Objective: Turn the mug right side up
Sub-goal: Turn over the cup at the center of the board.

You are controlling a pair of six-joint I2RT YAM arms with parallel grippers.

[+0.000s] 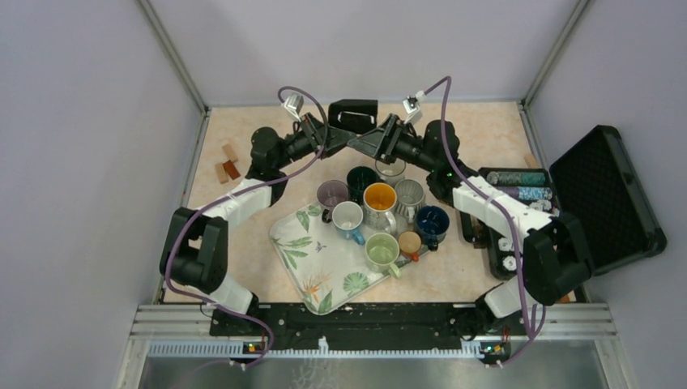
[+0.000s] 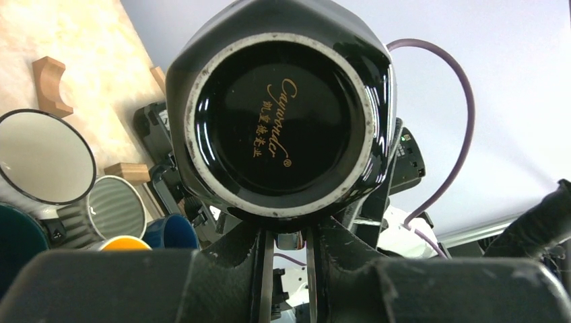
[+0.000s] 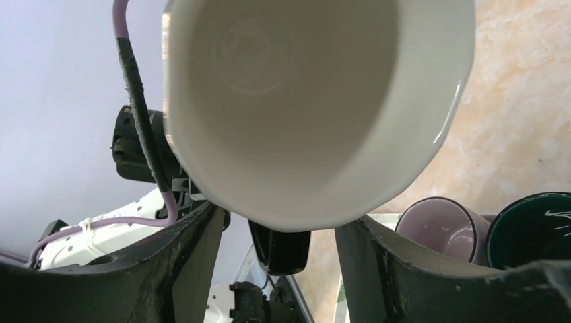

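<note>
Worktop (image 1: 486, 134), beige; aloft at far centre: blk mug (image 1: 354, 113), axis approx. horiz., base twd left arm, mouth twd right arm. L hand (image 2: 289, 232) clamped on mug, prob. at handle. R hand (image 3: 276, 225) apart, flanking rim.

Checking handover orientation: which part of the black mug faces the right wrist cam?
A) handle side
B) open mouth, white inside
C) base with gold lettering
B: the right wrist view looks straight into the black mug, showing its white interior; the gold-lettered base faces the left wrist view instead.
</note>
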